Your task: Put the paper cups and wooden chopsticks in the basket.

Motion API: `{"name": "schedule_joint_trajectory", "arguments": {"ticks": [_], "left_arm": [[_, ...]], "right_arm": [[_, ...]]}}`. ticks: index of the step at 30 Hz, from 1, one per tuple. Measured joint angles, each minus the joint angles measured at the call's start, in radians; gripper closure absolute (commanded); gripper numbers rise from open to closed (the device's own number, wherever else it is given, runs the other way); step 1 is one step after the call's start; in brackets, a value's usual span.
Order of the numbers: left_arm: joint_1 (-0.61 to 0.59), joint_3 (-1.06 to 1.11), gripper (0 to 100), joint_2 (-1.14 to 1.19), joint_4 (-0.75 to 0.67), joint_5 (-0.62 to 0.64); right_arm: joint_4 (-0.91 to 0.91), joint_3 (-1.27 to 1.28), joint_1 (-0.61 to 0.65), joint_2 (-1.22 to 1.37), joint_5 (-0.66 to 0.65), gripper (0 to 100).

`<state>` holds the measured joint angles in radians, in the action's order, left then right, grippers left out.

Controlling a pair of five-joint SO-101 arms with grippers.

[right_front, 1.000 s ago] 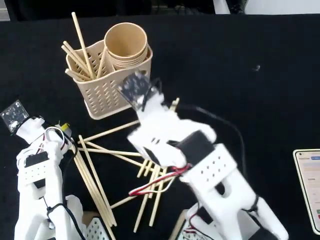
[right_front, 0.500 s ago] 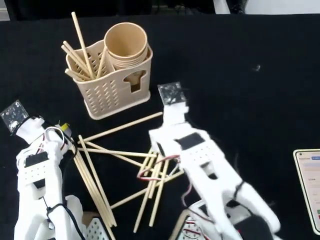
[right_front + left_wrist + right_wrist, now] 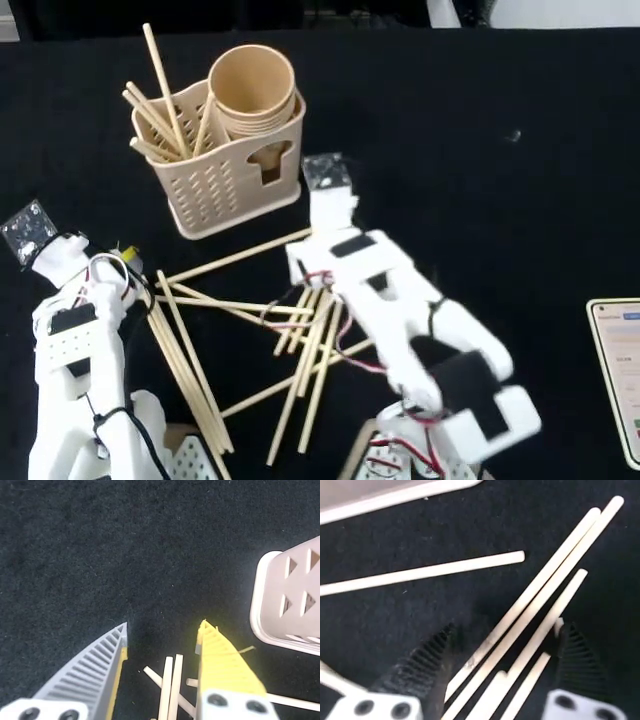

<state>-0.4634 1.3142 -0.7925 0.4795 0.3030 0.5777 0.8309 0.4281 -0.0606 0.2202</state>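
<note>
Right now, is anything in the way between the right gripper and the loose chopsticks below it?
Nothing visible is. The right gripper hangs open just above the loose chopsticks, with a finger to either side of them and no other object in the gap.

No writing can be read; the print on the screen [image 3: 622, 372] is too small.

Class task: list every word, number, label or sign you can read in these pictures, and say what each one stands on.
On the screen of the device at the table's right edge: lines of print, too small to read.
On the basket, the paper cups and the chopsticks: no print to be seen.
No text can be read anywhere.
</note>
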Motion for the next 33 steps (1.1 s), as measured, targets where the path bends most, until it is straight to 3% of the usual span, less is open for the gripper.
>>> {"name": "schedule_joint_trajectory", "arguments": {"ticks": [4, 10, 15, 28, 33], "left_arm": [[0.0, 0.0, 77, 0.0, 0.0, 0.0], [0.0, 0.0, 77, 0.0, 0.0, 0.0], [0.0, 0.0, 77, 0.0, 0.0, 0.0], [0.0, 0.0, 77, 0.0, 0.0, 0.0], [0.0, 0.0, 77, 0.0, 0.0, 0.0]], "right_arm": [[0.002, -0.057, -0.002, 0.049, 0.0, 93.9], [0.054, -0.074, 0.0, 0.052, -0.002, 94.2], [0.089, -0.074, -0.008, 0.052, -0.092, 99.0], [0.103, -0.124, -0.331, 0.052, -0.281, 98.8], [0.103, -0.206, -0.397, 0.012, -0.31, 98.8]]}}
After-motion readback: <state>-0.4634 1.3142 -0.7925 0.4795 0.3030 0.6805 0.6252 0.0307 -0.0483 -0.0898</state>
